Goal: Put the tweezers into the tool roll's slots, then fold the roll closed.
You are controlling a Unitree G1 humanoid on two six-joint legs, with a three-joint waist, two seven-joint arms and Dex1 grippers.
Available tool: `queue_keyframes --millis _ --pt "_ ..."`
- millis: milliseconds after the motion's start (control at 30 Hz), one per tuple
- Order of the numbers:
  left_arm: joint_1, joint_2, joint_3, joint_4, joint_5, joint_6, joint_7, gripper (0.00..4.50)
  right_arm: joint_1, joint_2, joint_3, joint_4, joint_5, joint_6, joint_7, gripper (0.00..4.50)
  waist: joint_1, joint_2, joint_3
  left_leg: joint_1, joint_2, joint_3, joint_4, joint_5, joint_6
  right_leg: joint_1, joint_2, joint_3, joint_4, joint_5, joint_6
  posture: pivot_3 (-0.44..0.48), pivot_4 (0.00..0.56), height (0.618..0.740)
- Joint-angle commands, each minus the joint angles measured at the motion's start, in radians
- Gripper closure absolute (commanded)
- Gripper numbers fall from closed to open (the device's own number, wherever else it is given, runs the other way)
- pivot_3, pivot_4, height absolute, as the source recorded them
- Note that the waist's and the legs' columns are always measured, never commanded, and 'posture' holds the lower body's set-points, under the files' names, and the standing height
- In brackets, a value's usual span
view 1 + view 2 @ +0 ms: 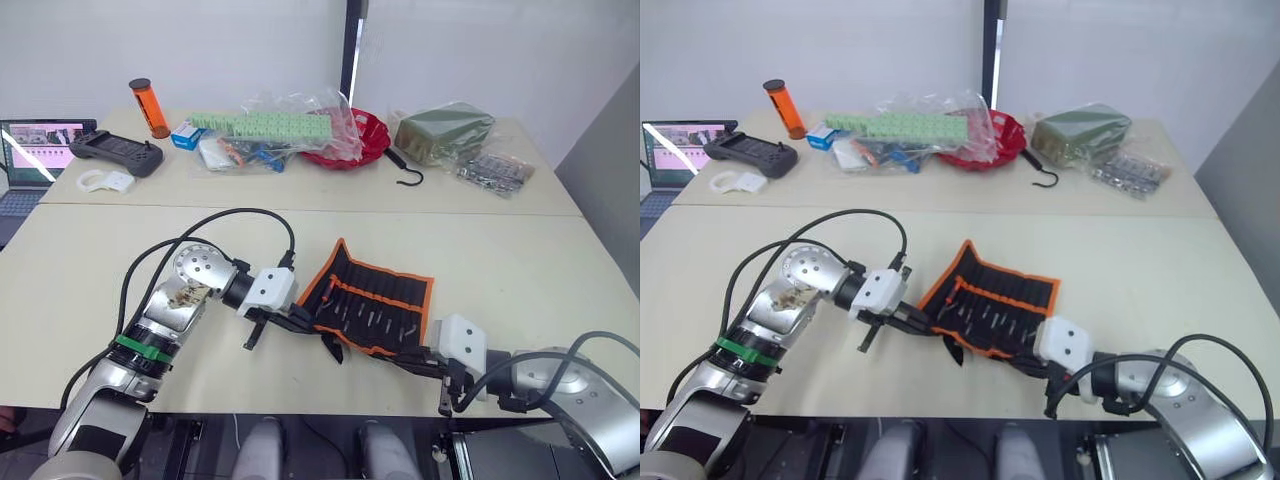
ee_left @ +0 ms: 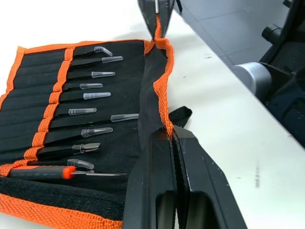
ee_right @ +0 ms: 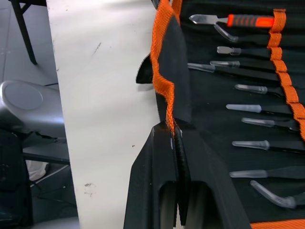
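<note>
Evidently, we found both grippers, left and right, clamped on the near orange edge of the flat black fabric tool roll, lying open on the cream table with slim capped tweezers seated in its slots. We judged the fold best made by lifting both corners evenly, keeping the flap taut so no tweezers slipped out.

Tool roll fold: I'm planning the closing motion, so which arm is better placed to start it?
Neither clearly. The left gripper and right gripper are each shut on the near edge flap of the tool roll, at opposite ends. The tweezers sit in slots, so both should probably lift together.
</note>
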Motion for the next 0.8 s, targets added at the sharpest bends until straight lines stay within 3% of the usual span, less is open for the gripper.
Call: queue_keyframes --millis 33,367,800 --pt "-0.039 -0.020 -0.007 0.017 0.032 0.030 0.046 4.47 -0.031 -0.021 -0.039 0.023 0.008 0.014 -0.003 4.50 0.001 0.000 0.000 0.000 0.000 0.000 0.000 0.000 0.000 0.000 0.000 0.000 0.000 0.000 0.000 0.000 0.150 0.740" --pt "-0.141 -0.109 -0.051 0.203 0.175 0.035 0.173 4.47 -0.173 -0.001 0.079 0.215 -0.121 -0.048 -0.025 4.50 -0.001 0.000 0.000 0.000 0.000 0.000 0.001 0.000 0.000 0.001 0.000 0.000 0.000 0.000 0.000 0.000 0.150 0.740" --pt "-0.130 -0.164 -0.057 0.229 0.262 0.108 0.310 4.47 -0.227 0.059 0.147 0.344 -0.274 -0.132 -0.093 4.50 0.001 0.000 0.000 0.001 -0.001 0.000 0.002 0.000 0.000 0.002 0.000 0.000 0.000 0.001 0.001 0.000 0.150 0.740"
